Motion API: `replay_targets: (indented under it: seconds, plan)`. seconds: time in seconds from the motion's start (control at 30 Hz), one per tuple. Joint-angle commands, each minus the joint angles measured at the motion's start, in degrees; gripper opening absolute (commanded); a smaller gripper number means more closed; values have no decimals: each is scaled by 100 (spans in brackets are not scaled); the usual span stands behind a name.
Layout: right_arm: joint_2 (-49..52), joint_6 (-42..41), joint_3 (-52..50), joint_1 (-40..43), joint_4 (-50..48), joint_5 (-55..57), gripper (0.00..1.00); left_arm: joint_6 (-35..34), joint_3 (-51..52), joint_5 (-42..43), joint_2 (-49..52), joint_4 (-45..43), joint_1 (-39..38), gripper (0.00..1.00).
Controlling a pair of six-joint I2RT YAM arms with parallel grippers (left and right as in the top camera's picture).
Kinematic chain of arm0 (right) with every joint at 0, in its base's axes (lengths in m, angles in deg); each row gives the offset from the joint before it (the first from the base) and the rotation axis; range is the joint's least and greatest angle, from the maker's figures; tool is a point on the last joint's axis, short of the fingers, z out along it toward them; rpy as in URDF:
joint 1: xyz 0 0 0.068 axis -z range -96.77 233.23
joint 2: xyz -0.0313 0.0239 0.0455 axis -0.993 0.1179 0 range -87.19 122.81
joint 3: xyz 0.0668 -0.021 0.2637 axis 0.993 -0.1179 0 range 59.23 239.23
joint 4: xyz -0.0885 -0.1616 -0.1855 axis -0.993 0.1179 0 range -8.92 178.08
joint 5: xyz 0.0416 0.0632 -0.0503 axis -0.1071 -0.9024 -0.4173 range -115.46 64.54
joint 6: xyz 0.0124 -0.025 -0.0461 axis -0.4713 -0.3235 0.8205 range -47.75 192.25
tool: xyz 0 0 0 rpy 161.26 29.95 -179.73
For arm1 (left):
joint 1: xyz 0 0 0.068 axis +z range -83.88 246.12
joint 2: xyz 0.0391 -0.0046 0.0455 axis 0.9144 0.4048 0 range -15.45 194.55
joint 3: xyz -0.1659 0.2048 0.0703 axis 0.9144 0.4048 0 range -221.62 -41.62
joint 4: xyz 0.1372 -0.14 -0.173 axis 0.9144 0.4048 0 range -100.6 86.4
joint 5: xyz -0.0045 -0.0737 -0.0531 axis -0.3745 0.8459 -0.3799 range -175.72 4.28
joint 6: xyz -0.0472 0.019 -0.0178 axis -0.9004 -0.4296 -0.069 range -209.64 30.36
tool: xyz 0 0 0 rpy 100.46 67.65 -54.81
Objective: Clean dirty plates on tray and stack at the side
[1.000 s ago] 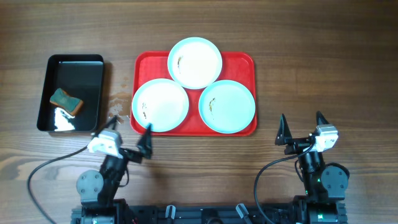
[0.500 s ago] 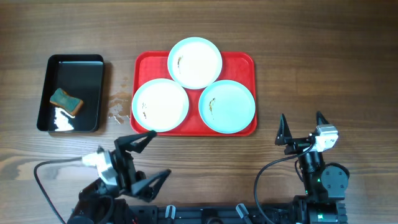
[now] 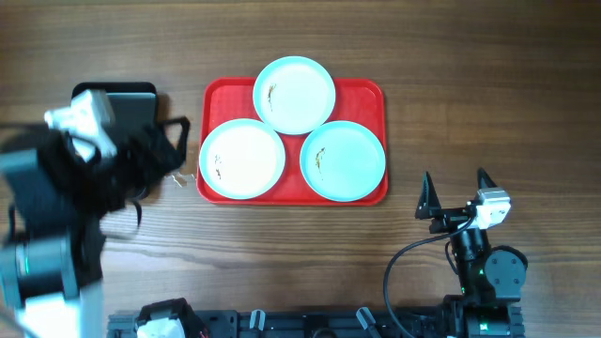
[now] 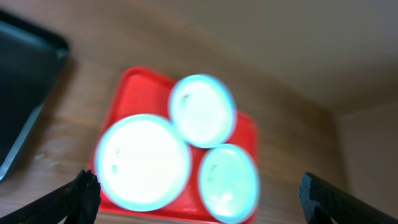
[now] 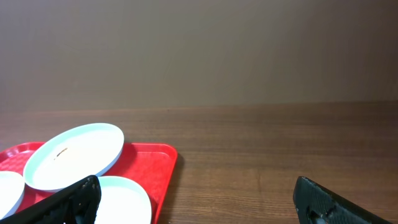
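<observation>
Three pale blue plates lie on the red tray (image 3: 369, 96): a far one (image 3: 294, 95), a near-left one (image 3: 242, 160) and a near-right one (image 3: 344, 161), each with a small dark smear. My left gripper (image 3: 155, 164) is raised and blurred, left of the tray, open and empty. Its wrist view is blurred and looks down on the tray (image 4: 134, 81) and the plates (image 4: 144, 162) (image 4: 202, 111) (image 4: 228, 182) between its spread fingers (image 4: 202, 199). My right gripper (image 3: 455, 197) is open and empty, near the table's front right. Its wrist view (image 5: 196, 202) shows the tray's corner (image 5: 155, 162) and plates (image 5: 74, 155) (image 5: 124, 199).
A black tray (image 3: 131, 92) stands at the left, mostly hidden under my left arm; it also shows in the left wrist view (image 4: 25, 50). Small water drops (image 3: 183, 176) lie between it and the red tray. Bare wood lies right of the red tray (image 3: 488, 103).
My left arm has risen from the table's front and swung up and left over the black tray, hiding its contents. The right arm and the plates have not moved.
</observation>
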Motion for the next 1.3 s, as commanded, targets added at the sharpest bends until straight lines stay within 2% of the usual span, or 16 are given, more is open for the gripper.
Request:
replay_targets:
  seconds: [0.0,0.1,0.23,0.3,0.47,0.67,0.83,0.9,0.93,1.07,1.2,1.27]
  plan:
    - [-22,-72,-7,33,-26,105,100,232,-116,-632,890,105,31,100]
    - [-22,-74,-7,33,-26,105,100,-125,-369,-1086,1696,164,31,100]
    - [-22,-74,-7,33,-26,105,100,-131,-1801,-2712,3467,1366,31,100]
    - [-22,-72,-7,33,-26,105,100,-387,-2337,-2942,4216,1587,90,100]
    - [-22,-72,-7,33,-26,105,100,-632,-2446,-2944,5193,1237,638,100]
    - [-22,-74,-7,33,-26,105,100,-1032,-2444,-2935,5534,927,1580,100]
    - [-22,-74,-7,33,-26,105,100,-765,-2240,-2553,5932,422,1803,98]
    - [-22,-74,-7,33,-26,105,100,-809,-2227,-2553,6231,247,1803,76]
    - [-22,-74,-7,33,-26,105,100,-809,-2227,-2551,6334,201,1803,70]
    - [-22,-74,-7,33,-26,105,99,-807,-2223,-2417,6638,210,1801,57]
    - [-22,-74,-7,33,-26,105,100,-807,-2223,-2208,6878,334,1797,59]
    - [-22,-72,-7,33,-26,105,100,-785,-2208,-2210,6970,396,1797,71]
